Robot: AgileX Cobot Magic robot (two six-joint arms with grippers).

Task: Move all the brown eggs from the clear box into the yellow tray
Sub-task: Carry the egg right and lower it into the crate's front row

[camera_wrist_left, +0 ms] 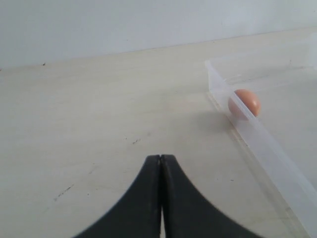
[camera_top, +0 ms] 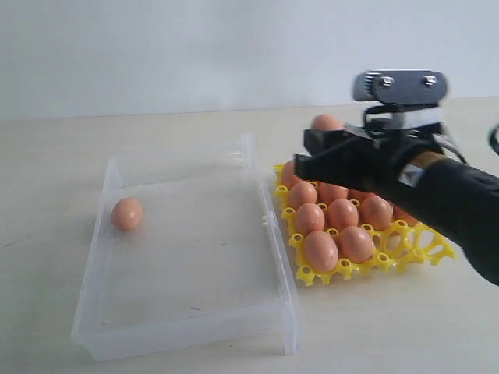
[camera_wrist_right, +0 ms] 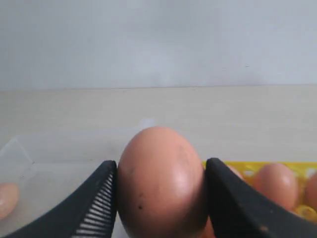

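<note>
One brown egg (camera_top: 127, 213) lies alone at the left end of the clear box (camera_top: 195, 257); the left wrist view shows this egg (camera_wrist_left: 246, 102) behind the box wall (camera_wrist_left: 267, 148). Several brown eggs (camera_top: 320, 251) sit in the cups of the yellow tray (camera_top: 437, 253), right of the box. My right gripper (camera_top: 312, 148) hovers over the tray's far left part, shut on another brown egg (camera_top: 326, 122). In the right wrist view that held egg (camera_wrist_right: 158, 198) fills the gap of the gripper (camera_wrist_right: 160, 166), with the tray (camera_wrist_right: 250, 167) behind. My left gripper (camera_wrist_left: 161, 157) is shut and empty over bare table outside the box.
The box and tray stand side by side on a pale wooden table (camera_top: 47, 156), with a plain white wall behind. A small clasp (camera_top: 266, 220) sticks out on the box's side facing the tray. The right arm's black sleeve (camera_top: 460, 202) crosses above the tray's right part.
</note>
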